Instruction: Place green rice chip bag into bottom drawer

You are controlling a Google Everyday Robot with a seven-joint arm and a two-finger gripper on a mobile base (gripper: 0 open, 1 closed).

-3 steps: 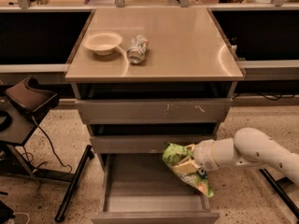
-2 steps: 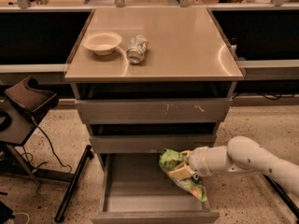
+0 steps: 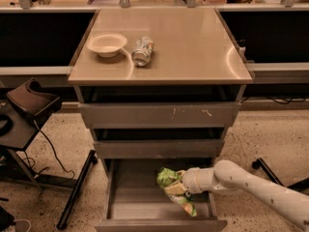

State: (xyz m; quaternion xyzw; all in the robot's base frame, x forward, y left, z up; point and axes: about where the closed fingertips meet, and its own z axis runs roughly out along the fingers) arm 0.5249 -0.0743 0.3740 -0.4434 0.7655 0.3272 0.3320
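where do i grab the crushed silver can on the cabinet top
Probably its middle, from above: the crushed silver can lies on its side, apart from the pale bowl. The gripper is over the open grey bottom drawer, holding the green rice chip bag.

I see a speckled floor [image 3: 275, 139] in warm dim light, a tan-topped grey cabinet [image 3: 193, 47] and a black stand [image 3: 31, 103] on the left. My gripper [image 3: 182, 186] sits low before the cabinet.

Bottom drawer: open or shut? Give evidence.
Open: the bottom drawer juts beyond the two drawers above, floor exposed. The end effector holds the green rice chip bag over it.
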